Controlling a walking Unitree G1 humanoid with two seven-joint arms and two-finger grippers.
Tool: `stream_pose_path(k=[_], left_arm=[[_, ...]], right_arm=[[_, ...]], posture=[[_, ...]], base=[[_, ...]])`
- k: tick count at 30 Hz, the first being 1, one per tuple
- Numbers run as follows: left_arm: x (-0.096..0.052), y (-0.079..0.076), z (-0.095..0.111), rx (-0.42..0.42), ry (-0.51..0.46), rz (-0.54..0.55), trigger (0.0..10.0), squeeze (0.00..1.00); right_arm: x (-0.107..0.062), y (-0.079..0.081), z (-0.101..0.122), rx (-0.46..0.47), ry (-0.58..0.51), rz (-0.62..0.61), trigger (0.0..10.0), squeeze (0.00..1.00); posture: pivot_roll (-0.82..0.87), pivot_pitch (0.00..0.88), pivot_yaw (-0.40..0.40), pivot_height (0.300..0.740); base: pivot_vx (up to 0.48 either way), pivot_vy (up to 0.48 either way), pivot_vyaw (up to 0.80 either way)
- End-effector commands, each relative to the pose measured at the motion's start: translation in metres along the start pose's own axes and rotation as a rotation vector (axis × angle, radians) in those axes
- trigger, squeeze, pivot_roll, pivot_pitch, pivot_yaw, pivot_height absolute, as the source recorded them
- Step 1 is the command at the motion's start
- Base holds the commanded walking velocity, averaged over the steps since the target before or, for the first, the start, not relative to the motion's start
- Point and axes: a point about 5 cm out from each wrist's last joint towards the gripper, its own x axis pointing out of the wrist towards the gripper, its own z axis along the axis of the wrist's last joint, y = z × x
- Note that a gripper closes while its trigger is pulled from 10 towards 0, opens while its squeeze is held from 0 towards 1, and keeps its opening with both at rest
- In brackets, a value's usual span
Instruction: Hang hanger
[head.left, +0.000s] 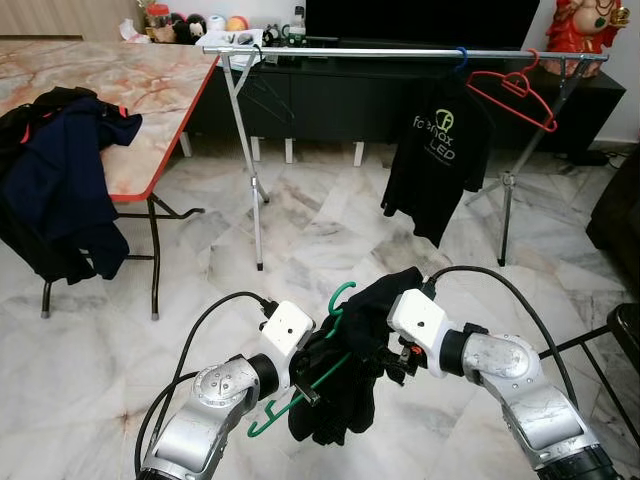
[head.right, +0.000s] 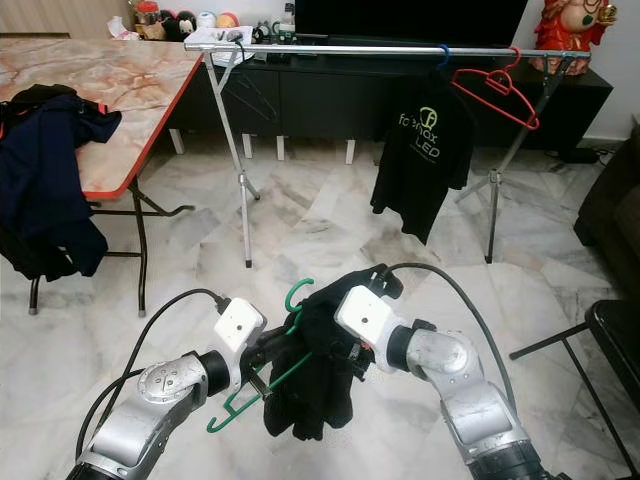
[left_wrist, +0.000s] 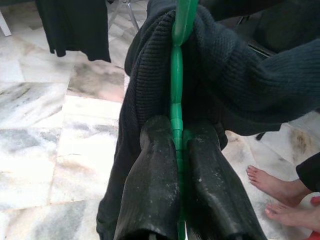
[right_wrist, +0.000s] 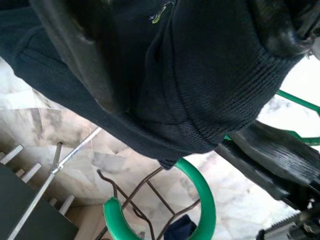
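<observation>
green plastic hanger (head.left: 300, 390) pinched in left gripper (left_wrist: 176, 150) fingers; right gripper (head.left: 385, 350) fingers spread open at its dark knit garment (head.left: 345, 375). dressing step; next, carry to silver metal rail (head.left: 400, 52) beyond.

- Hangers: four. One green hanger (head.left: 300, 385), one blue hanger on the rail, one red hanger (head.left: 513, 96) on the rail, one dark wire hanger (head.left: 262, 95) on the rail.
- Garments: three. One dark garment (head.left: 345, 350) on the green hanger, one black T-shirt (head.left: 436, 160) on the rail, one navy heap (head.left: 55, 180) on the table edge.
- Clothes rails (head.left: 400, 51): one.
- Tables (head.left: 120, 80): one.
- Grippers: two, left gripper (left_wrist: 175, 190) and right gripper (head.left: 392, 358).
- Bare feet (left_wrist: 272, 187): two.
</observation>
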Motion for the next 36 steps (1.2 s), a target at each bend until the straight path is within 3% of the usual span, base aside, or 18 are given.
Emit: stream_pose_path(k=[1, 3, 4, 5, 6, 9, 13, 18, 29, 30, 33, 34, 36], left_arm=[[-0.001, 0.0, 0.011, 0.008, -0.051, 0.0, 10.0, 0.0], [-0.001, 0.0, 0.011, 0.008, -0.05, -0.002, 10.0, 0.0], [-0.001, 0.001, 0.011, 0.008, -0.049, -0.003, 10.0, 0.0], [-0.001, 0.001, 0.011, 0.008, -0.049, -0.003, 10.0, 0.0], [-0.001, 0.0, 0.011, 0.008, -0.049, -0.004, 10.0, 0.0], [-0.002, 0.0, 0.011, 0.008, -0.047, -0.006, 10.0, 0.0], [-0.002, 0.0, 0.01, 0.008, -0.04, -0.013, 10.0, 0.0], [-0.003, -0.001, 0.009, 0.008, -0.037, -0.016, 10.0, 0.0], [-0.003, -0.002, 0.009, 0.002, -0.031, -0.028, 10.0, 0.0], [-0.003, -0.002, 0.009, 0.002, -0.03, -0.029, 10.0, 0.0], [-0.004, -0.002, 0.009, 0.001, -0.03, -0.031, 10.0, 0.0], [-0.004, -0.002, 0.009, 0.0, -0.03, -0.032, 10.0, 0.0], [-0.004, -0.002, 0.009, 0.0, -0.03, -0.033, 10.0, 0.0]], right_arm=[[0.001, 0.004, -0.007, 0.002, 0.041, 0.022, 10.0, 1.0], [0.002, 0.005, -0.008, 0.013, 0.046, 0.035, 10.0, 1.0], [0.002, 0.006, -0.008, 0.017, 0.05, 0.047, 10.0, 0.94], [0.002, 0.006, -0.008, 0.017, 0.05, 0.047, 10.0, 0.94], [0.001, 0.007, -0.008, 0.035, 0.043, 0.062, 10.0, 0.0], [-0.002, 0.012, -0.008, 0.066, 0.03, 0.105, 10.0, 0.0], [-0.007, 0.019, -0.019, 0.057, 0.096, 0.159, 10.0, 0.0], [-0.005, 0.008, -0.028, 0.068, 0.158, 0.054, 10.0, 0.0], [-0.01, 0.013, -0.024, 0.076, 0.131, 0.12, 10.0, 0.0], [-0.012, 0.014, -0.023, 0.078, 0.123, 0.141, 10.0, 0.3], [-0.014, 0.016, -0.022, 0.073, 0.121, 0.167, 10.0, 0.3], [-0.017, 0.017, -0.025, 0.056, 0.152, 0.179, 10.0, 1.0], [-0.018, 0.018, -0.027, 0.044, 0.175, 0.187, 10.0, 1.0]], posture=[[0.04, 0.125, -0.027, 0.74], [0.04, 0.126, -0.027, 0.74], [0.04, 0.128, -0.027, 0.74], [0.04, 0.128, -0.027, 0.74], [0.04, 0.13, -0.026, 0.74], [0.04, 0.131, -0.026, 0.74], [0.04, 0.134, -0.025, 0.74], [0.04, 0.139, -0.022, 0.74], [0.04, 0.142, -0.018, 0.74], [0.04, 0.145, -0.017, 0.74], [0.04, 0.145, -0.017, 0.74], [0.03, 0.15, -0.016, 0.74], [0.03, 0.15, -0.016, 0.74]], base=[[0.0, 0.0, 0.0], [0.0, 0.0, 0.0], [0.0, 0.0, 0.0], [0.0, 0.0, 0.0], [0.0, 0.0, 0.0], [0.0, 0.0, 0.0], [0.0, 0.0, 0.0], [0.0, 0.0, 0.0], [0.0, 0.0, 0.0], [0.0, 0.0, 0.0], [0.0, 0.0, 0.0], [0.0, 0.0, 0.0], [0.0, 0.0, 0.0]])
